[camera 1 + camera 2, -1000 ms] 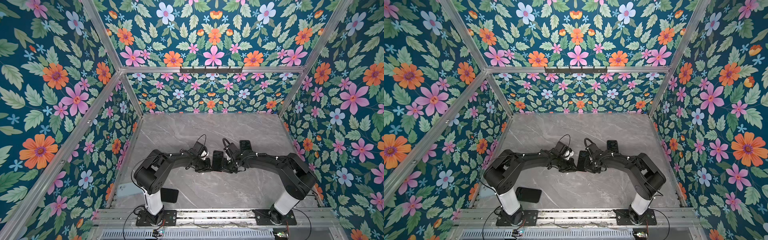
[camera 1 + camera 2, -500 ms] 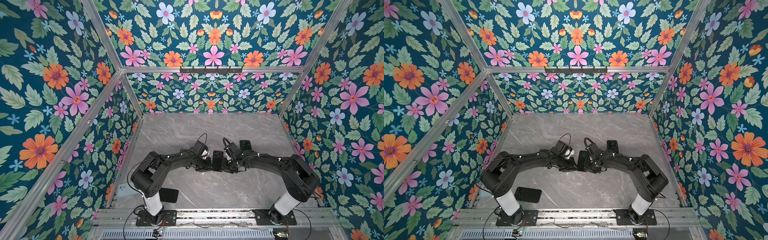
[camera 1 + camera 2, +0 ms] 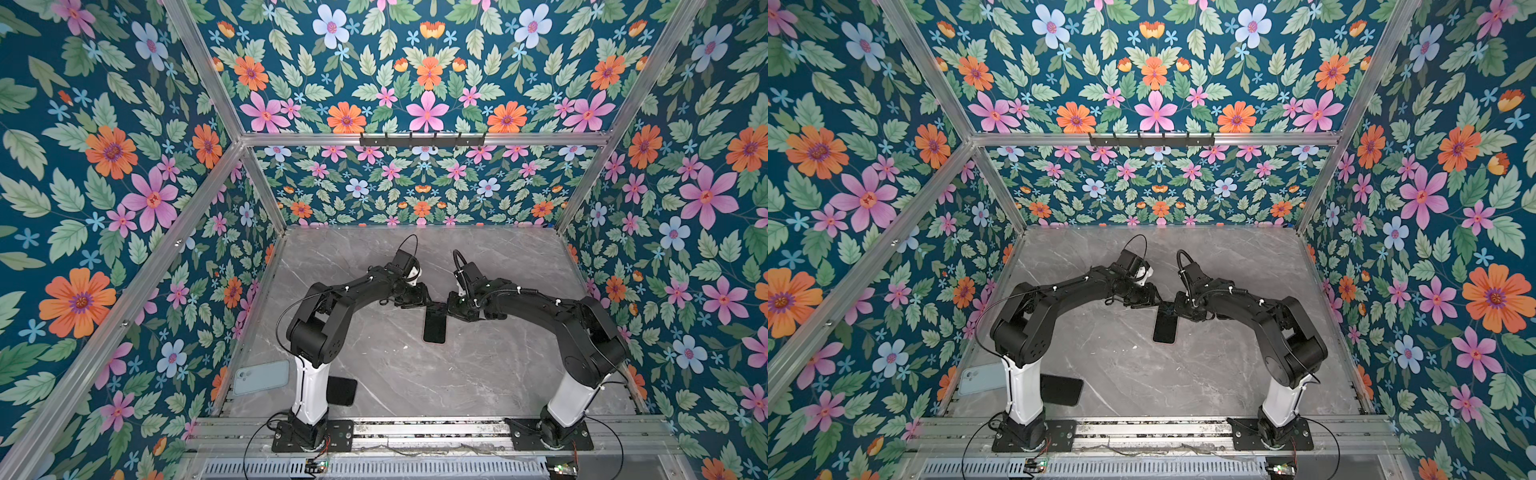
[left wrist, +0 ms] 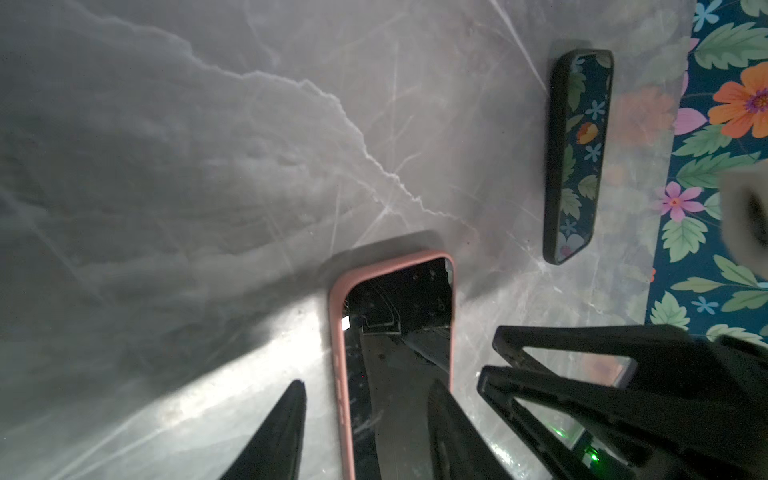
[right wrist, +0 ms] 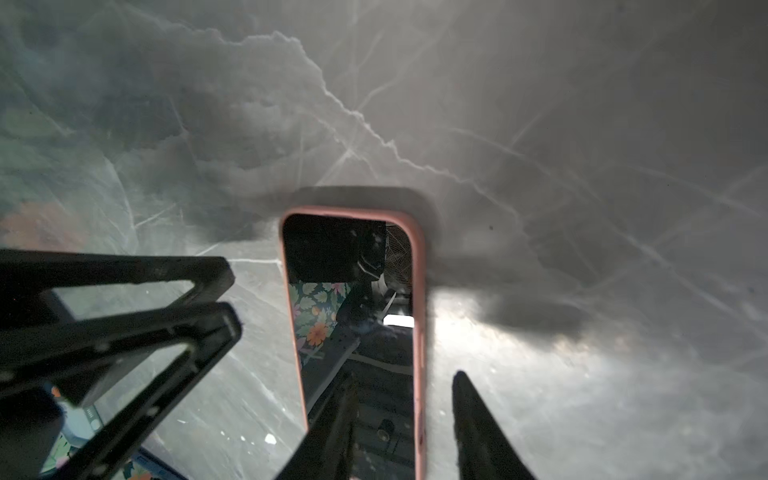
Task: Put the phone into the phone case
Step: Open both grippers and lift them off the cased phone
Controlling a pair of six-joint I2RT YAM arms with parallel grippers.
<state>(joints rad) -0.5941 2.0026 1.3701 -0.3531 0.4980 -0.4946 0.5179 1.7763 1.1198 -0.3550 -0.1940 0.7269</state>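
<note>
1. The phone (image 3: 434, 328) lay flat and screen-up on the table (image 3: 478, 374), at the centre of both top views, with its long side running up and down the frame.
2. A pink phone case (image 5: 419, 291) framed the screen. In both wrist views its rim ran unbroken round the far end and along both long sides, and it looked flush with the glass.
3. The left gripper (image 4: 365, 386) reached the phone's upper end from the left of the top views. Its jaws stood apart, one over bare table beside the rim and one over the screen, and they clamped nothing.
4. The right gripper (image 5: 403, 376) met that same end from the right. Its jaws were likewise spread, one above the screen and one above the table beyond the rim, and they gripped nothing.
5. By the look of it, the task was all but done, with the phone sitting inside the case.
6. The end beneath the two grippers was hidden, so I could not tell whether those corners were pressed home.
7. What was probably left was to check those corners and draw both arms clear.
8. In the left wrist view a second dark phone (image 4: 577, 158) lay well apart, near the flowered wall.
9. At the lower left of a top view, a pale blue handset (image 3: 261, 376) and a black slab (image 3: 341, 390) lay by the left arm's base.
</note>
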